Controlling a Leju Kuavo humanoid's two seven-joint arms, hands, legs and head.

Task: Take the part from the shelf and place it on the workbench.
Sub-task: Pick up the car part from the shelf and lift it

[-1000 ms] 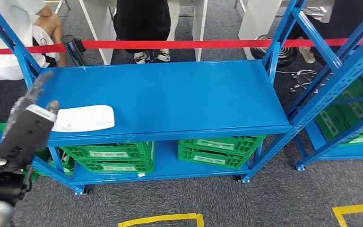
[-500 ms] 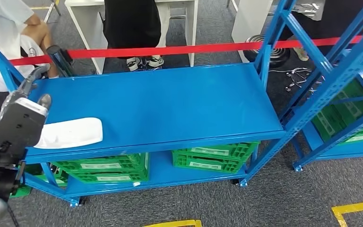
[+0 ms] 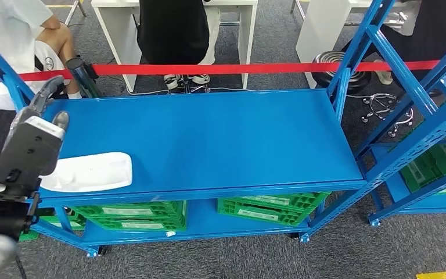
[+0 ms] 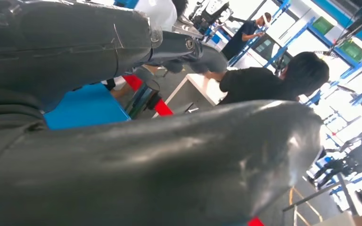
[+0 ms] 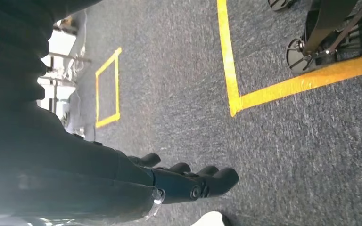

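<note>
The part (image 3: 90, 172), a flat white oblong piece, lies at the front left of the blue shelf's top board (image 3: 209, 139). My left hand (image 3: 32, 145) is raised at the shelf's left end, covering the part's left end in the head view. Its fingers are spread and hold nothing; whether they touch the part I cannot tell. In the left wrist view the left hand (image 4: 146, 155) looms close, with a bit of the blue board (image 4: 82, 106) beyond it. My right hand (image 5: 184, 181) hangs over grey carpet, fingers loosely apart and holding nothing.
Green crates (image 3: 130, 212) sit on the shelf's lower level. A red barrier tape (image 3: 220, 68) runs behind the shelf, and people sit and stand at white desks (image 3: 116, 17) beyond it. A second blue rack (image 3: 430, 128) stands to the right. Yellow floor lines (image 5: 228, 61) mark the carpet.
The whole head view has shifted, so the camera moved. My left hand stays raised over the part's left end with its fingers spread; the part has not moved on the shelf.
</note>
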